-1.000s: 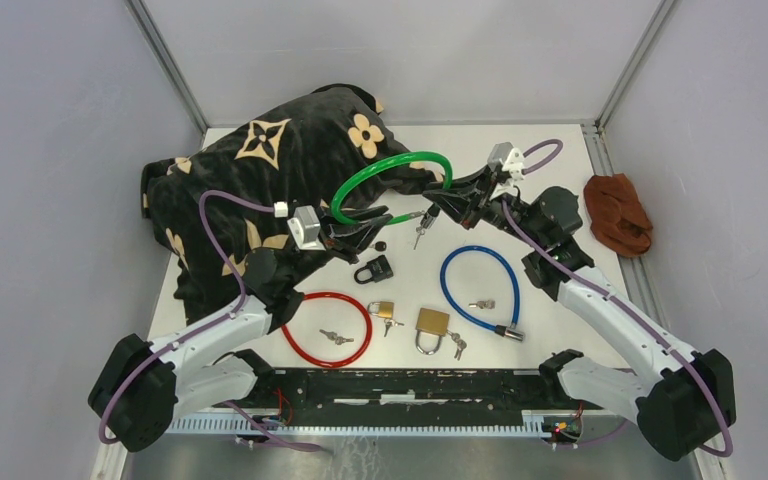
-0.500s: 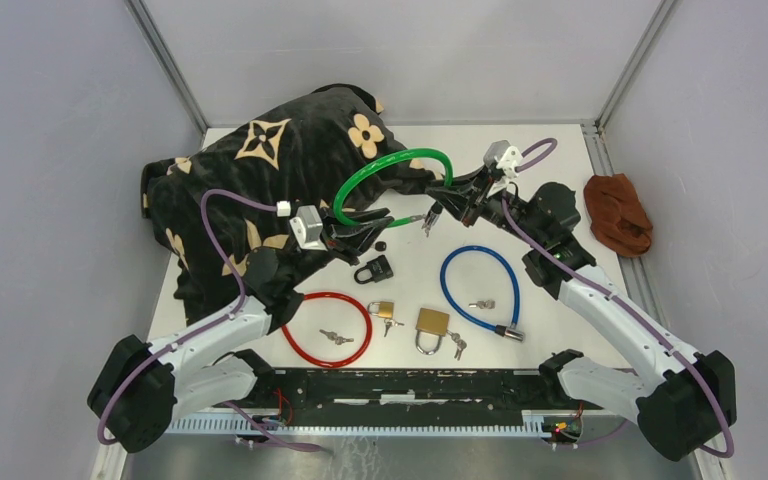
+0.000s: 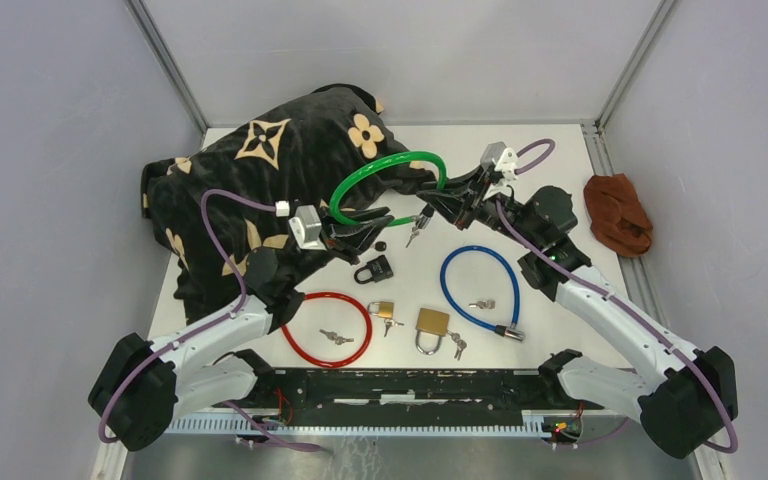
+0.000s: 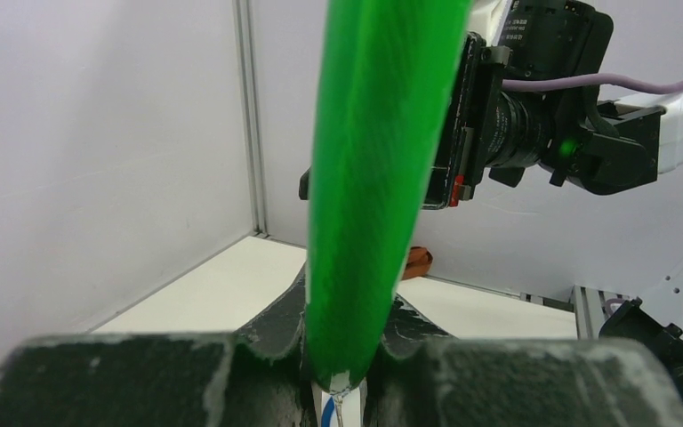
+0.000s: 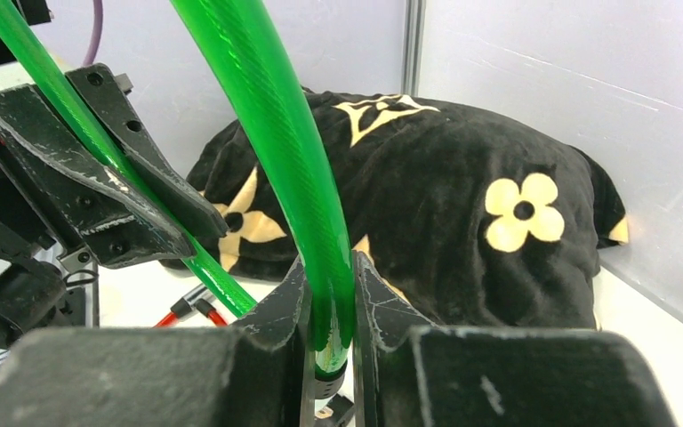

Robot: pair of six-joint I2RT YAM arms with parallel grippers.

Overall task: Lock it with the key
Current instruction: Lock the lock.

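Observation:
A green cable lock arcs above the table between my two grippers. My left gripper is shut on one end of the cable, which rises straight up in the left wrist view. My right gripper is shut on the other end, near its black tip, as the right wrist view shows. A small bunch of keys hangs below the cable between the grippers. The left gripper's fingers show in the right wrist view, pinching the cable.
A black flowered cushion lies at the back left. On the table are a black padlock, a red cable lock, two brass padlocks, and a blue cable lock. A brown cloth lies at the right wall.
My right gripper has shifted slightly left with its cable end, and the hanging keys have swung. The left gripper has hardly moved.

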